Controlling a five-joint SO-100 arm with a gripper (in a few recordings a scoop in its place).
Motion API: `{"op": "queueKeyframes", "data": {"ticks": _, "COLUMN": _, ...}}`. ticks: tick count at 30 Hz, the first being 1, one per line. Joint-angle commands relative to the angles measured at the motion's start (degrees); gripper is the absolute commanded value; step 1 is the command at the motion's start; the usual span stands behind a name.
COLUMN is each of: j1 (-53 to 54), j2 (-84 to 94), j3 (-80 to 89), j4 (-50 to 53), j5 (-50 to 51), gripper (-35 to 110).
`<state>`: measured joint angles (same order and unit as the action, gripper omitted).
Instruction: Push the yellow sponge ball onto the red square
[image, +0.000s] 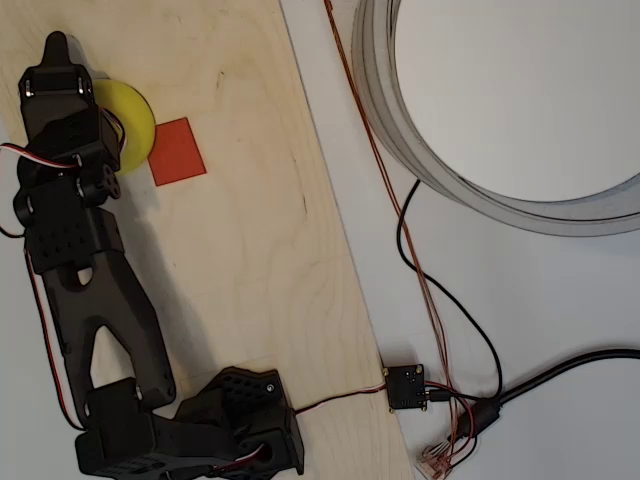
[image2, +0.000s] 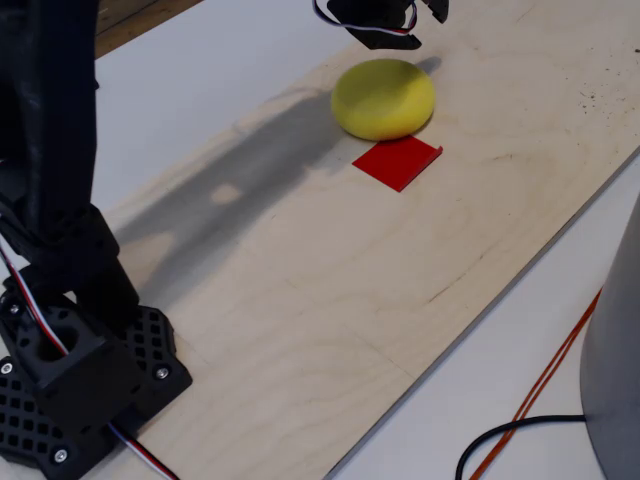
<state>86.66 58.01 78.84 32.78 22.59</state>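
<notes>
Overhead view first: black 3D-printed arm (image: 85, 300) stretching up the left side of the pale plywood board (image: 260, 250), base at the bottom edge, wrist near the top left corner. Gripper (image: 58, 60) pointing toward the top of the picture, sitting over the left part of the bright yellow matte foam ball (image: 135, 120). Only the ball's right part peeking out from under the black wrist. Flat red square patch (image: 177, 151) just to the right of the ball and slightly lower, tilted, its left edge touching or nearly touching the ball's outline. Cannot tell from here how far the claw stands open, or whether anything sits between the fingers. Off the board to the right, on the white table (image: 560, 300): thin red-orange wire (image: 375, 150), black cable (image: 470, 330), small black circuit module (image: 406, 386), and a large pale grey ring (image: 400, 130) in the top right corner.

Fixed view next: ball (image2: 384, 98) resting on the board (image2: 330, 300), far end, looking a little flattened. Red patch (image2: 398, 162) lying flat just in front of it, very close, perhaps touching at the near edge; ball not on the patch. Black gripper parts (image2: 385, 22) hanging just above the ball at the top edge, cropped, so claw opening again impossible to judge. Arm base (image2: 70, 370) bottom left, red, white and black wires trailing from it.
</notes>
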Motion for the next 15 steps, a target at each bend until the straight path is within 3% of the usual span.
{"op": "queueKeyframes", "data": {"ticks": 1, "j1": -0.3, "j2": 6.4, "j3": 3.2, "j4": -1.1, "j5": 1.1, "gripper": 11}}
{"op": "queueKeyframes", "data": {"ticks": 15, "j1": -0.2, "j2": 9.3, "j3": 14.3, "j4": -6.6, "j5": 0.7, "gripper": 10}}
